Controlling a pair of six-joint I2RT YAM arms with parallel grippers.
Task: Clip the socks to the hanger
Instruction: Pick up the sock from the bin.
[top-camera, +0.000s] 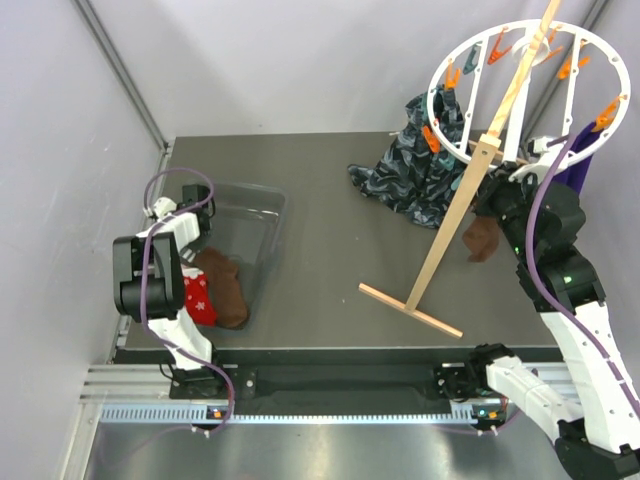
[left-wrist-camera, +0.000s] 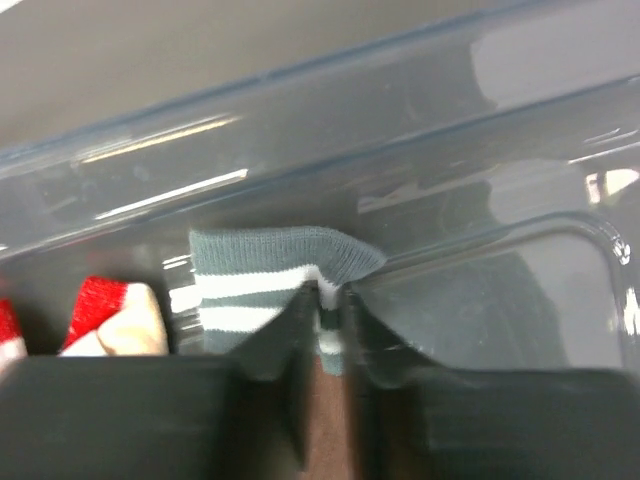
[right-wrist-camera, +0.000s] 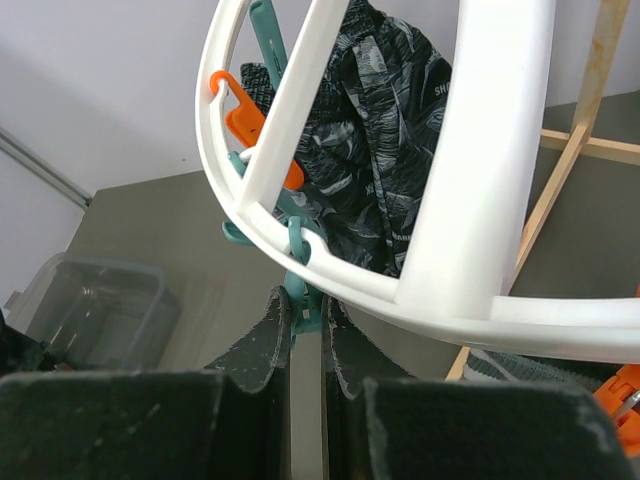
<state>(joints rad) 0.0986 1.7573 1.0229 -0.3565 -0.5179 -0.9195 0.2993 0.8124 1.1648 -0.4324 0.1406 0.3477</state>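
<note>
Clear plastic dominates the left of the overhead view. There the bin (top-camera: 255, 212) holds the loose socks (top-camera: 222, 290), one brown and one red, and my left arm dips into it, its own bulk hiding the tool. At the upper right the hanger (top-camera: 434, 100) sits on its wooden stand (top-camera: 450, 235), tilted so the clips come within the right arm's reach. A brown sock (top-camera: 483, 240) dangles just beside that arm's wrist, and I cannot tell from here what holds it. A purple sock (top-camera: 575, 160) and a patterned cloth (top-camera: 410, 175) hang by the ring as well.

The left wrist view gives what the overhead hides. The left gripper (left-wrist-camera: 325, 300) is pinched together on a striped cuff (left-wrist-camera: 265, 262), grey with white bands, close against the bin wall, with brown fabric showing between the fingers. I judge it is taking the sock by the cuff so the open end can be offered to a clip. A red sock (left-wrist-camera: 100, 305) lies at the lower left.

In the right wrist view, the right gripper (right-wrist-camera: 305, 310) is clamped on a teal clip (right-wrist-camera: 297, 250) under the white rim. It is probably squeezing the clip open to receive a sock. An orange clip (right-wrist-camera: 255, 130) sits further up the ring.
</note>
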